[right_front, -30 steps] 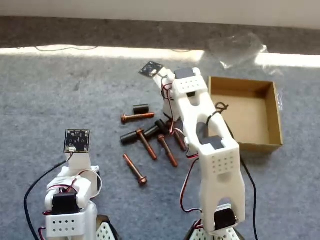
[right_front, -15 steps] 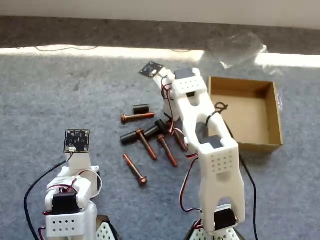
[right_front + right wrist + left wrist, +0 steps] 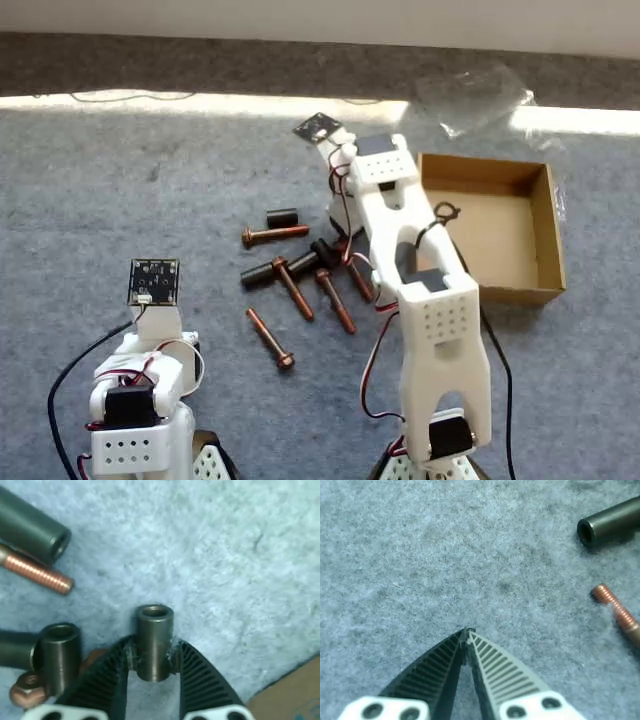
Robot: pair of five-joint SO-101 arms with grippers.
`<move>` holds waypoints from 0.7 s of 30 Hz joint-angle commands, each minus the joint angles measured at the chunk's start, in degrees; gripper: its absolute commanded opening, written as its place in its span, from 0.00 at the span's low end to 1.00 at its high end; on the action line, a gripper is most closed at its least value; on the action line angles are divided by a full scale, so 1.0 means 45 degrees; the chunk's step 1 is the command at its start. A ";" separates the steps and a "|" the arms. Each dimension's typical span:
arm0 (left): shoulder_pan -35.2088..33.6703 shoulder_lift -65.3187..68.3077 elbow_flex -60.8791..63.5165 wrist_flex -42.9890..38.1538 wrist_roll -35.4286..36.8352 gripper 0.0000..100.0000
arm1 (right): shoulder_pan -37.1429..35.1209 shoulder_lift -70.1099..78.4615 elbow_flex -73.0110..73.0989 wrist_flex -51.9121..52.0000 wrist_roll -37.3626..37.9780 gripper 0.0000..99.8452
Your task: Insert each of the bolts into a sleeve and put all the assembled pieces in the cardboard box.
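High view, layout: I see the right arm stretched over the pile at the centre of the frame. The cardboard box sits right of centre, with no assembled piece in it yet.
High view, risk: The bolts and loose sleeves lie crossed and touching under that wrist. I judge a careless lift could drag a neighbour along or scatter the heap.
Right wrist view, claw: My right gripper is clamped on the held sleeve, which lies on its side between the fingertips.
Right wrist view, risk: The grip is near the tips only, so I'd expect the round barrel to pivot or slip. A second sleeve lies just beside one finger and could be knocked aside.
Right wrist view, look: The held sleeve is a short, smooth cylinder of dull dark metal, its open bore facing the camera.
Left wrist view, claw: The left gripper has its fingers together on nothing, over bare carpet.
Left wrist view, risk: A bolt tip and a lying sleeve are off to one side, apart from each other. Round stock like this may roll when I go for it.
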 commanded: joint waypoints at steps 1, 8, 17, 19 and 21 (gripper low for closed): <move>-0.0068 -0.0127 0.0283 0.0117 -0.0020 0.01 | 0.0303 -0.1182 -0.1241 0.1514 -0.0567 0.00; -0.0049 -0.0127 0.0283 0.0117 -0.0020 0.01 | 0.0342 -0.2921 -0.4015 0.4601 -0.1465 0.00; -0.0049 -0.0127 0.0283 0.0098 0.0000 0.01 | 0.0615 -0.6105 -0.4327 0.5304 -0.1993 0.00; -0.0049 -0.0127 0.0283 0.0117 0.0000 0.01 | 0.0615 -0.6945 -0.3604 0.5304 -0.1993 0.00; -0.0049 -0.0127 0.0283 0.0117 -0.0020 0.01 | 0.0596 -0.7844 -0.2862 0.5304 -0.1973 0.00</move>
